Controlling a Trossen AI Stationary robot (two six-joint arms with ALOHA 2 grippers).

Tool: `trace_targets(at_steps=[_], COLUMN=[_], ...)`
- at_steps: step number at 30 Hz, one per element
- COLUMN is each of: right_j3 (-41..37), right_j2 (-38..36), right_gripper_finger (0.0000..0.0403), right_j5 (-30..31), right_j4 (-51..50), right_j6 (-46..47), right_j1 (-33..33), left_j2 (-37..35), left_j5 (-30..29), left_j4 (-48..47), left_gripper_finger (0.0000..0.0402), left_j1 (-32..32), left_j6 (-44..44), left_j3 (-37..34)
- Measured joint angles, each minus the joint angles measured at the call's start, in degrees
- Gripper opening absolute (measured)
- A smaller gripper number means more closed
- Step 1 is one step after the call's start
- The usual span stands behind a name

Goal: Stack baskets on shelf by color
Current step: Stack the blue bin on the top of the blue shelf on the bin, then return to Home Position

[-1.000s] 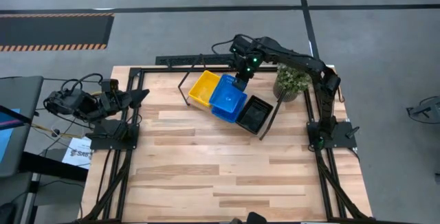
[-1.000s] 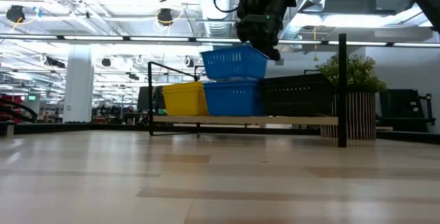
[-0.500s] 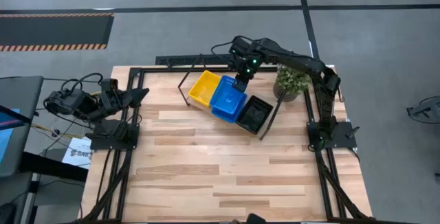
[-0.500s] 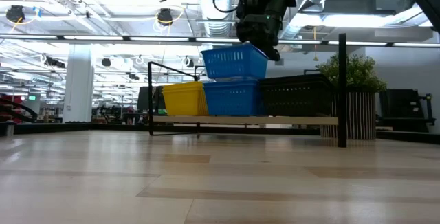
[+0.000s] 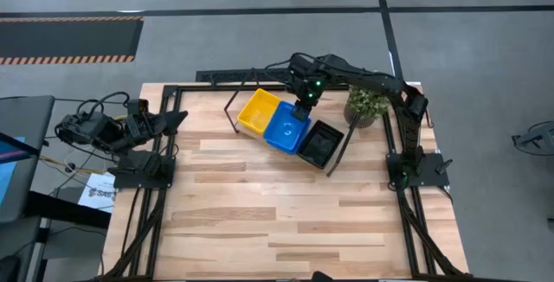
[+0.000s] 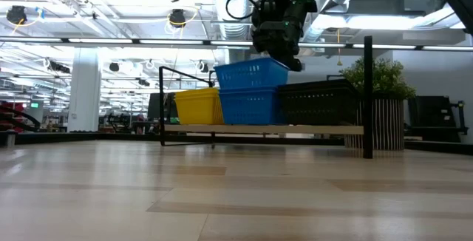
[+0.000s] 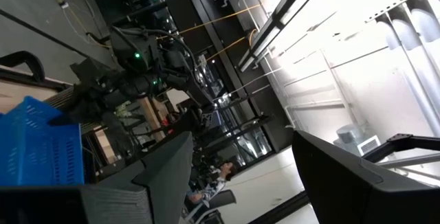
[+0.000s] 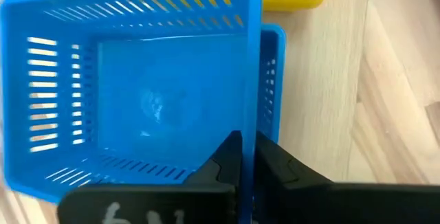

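- Two blue baskets matter just now: the upper blue basket (image 6: pixel 251 72) hangs from my right gripper (image 6: pixel 279 47), tilted, its lower edge already inside the lower blue basket (image 6: pixel 250 105), which sits on the shelf (image 6: pixel 262 129).
- I judge the tilt serves nesting: one edge goes in first, then the rest can settle level.
- Right wrist view shows my fingers (image 8: pixel 234 157) closed on the near wall of the held basket, one inside and one outside, so the rim carries the load and the open top stays free.
- Beside the blue pair stand the yellow basket (image 5: pixel 258 111) on one side and the black basket (image 5: pixel 319 141) on the other, each colour keeping its own spot, which is why blue goes onto blue.
- Just beyond the black one is a potted plant (image 5: pixel 367 103), near enough that my arm should mind it.
- My left gripper (image 5: pixel 171 122) waits at the table's left edge, well apart; its fingers are partly open.
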Motion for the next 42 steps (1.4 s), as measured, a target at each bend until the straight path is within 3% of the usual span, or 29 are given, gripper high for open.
trace_targets(at_steps=[9,23,29,34,38,42], right_j3=[0.0,0.0,0.0,0.0,-0.1,0.0], right_j2=[0.3,-0.7,-5.5,-4.9,-5.4,-11.7], right_gripper_finger=[0.0075,0.0171,0.0177,0.0165,0.0160,0.0162], right_j5=[0.0,0.0,0.0,-0.2,-8.1,-11.9], right_j4=[-0.7,-1.2,5.7,5.8,9.8,14.6], right_j6=[0.9,1.0,2.1,3.5,4.4,8.0], right_j1=[0.0,-0.2,0.3,2.3,4.3,5.2], left_j2=[0.0,0.0,0.0,0.0,0.0,0.5], left_j5=[0.0,0.0,0.0,-0.6,-4.0,-4.0], left_j4=[0.0,-0.2,-0.5,-0.6,-4.2,-13.6], left_gripper_finger=[0.0238,0.0238,0.0238,0.0238,0.0238,0.0238], left_j1=[0.0,0.0,0.0,0.0,0.1,1.7], left_j6=[0.0,0.4,0.4,0.5,0.8,0.4], left_j3=[0.0,0.0,0.0,0.0,0.1,4.0])
